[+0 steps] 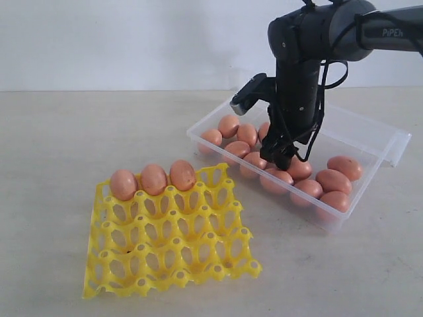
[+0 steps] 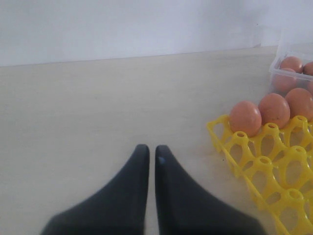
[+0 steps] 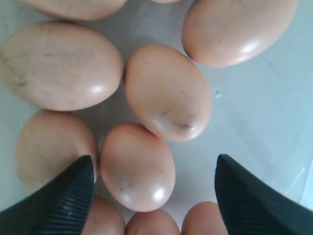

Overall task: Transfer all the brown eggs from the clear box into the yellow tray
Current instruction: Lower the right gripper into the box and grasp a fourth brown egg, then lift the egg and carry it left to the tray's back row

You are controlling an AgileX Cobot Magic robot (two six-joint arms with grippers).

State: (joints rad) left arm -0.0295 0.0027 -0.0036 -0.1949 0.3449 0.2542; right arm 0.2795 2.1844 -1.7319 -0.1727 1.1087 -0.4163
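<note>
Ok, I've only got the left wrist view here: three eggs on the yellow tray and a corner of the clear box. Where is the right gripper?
Observer: The right gripper is down inside the clear box, among the brown eggs lying there.
Operator: Is it open or shut?
Observer: Open. The right wrist view shows its fingers spread, with one egg lying between them, not gripped.
Operator: And the rest of the tray?
Observer: Beyond the three eggs in the far row, every cup of the yellow tray that shows is empty.
</note>
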